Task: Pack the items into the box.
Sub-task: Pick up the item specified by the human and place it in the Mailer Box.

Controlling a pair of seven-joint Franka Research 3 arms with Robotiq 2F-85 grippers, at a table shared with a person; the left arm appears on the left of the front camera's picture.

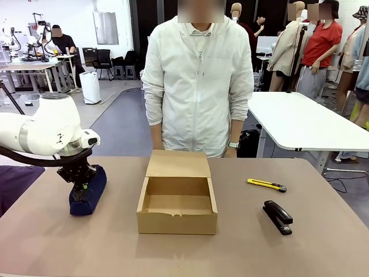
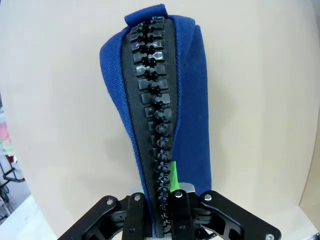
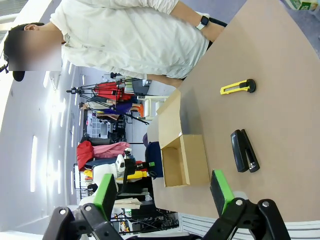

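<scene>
Navy fabric pouch (image 1: pixel 92 196), near the counter's left edge, long axis running near-to-far, we hold clamped in our left hand (image 1: pixel 81 183); the box (image 1: pixel 177 222) lies rightward at centre, right hand (image 3: pixel 162 187) wide.

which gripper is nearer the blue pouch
Left. The left gripper is shut on the pouch; the right gripper hangs open far off, on the other side of the box.

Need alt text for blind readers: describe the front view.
The left gripper grips a navy pouch at left on the table. An open brown box sits mid-table, with a stapler and yellow utility knife to its right; a person stands behind.
</scene>
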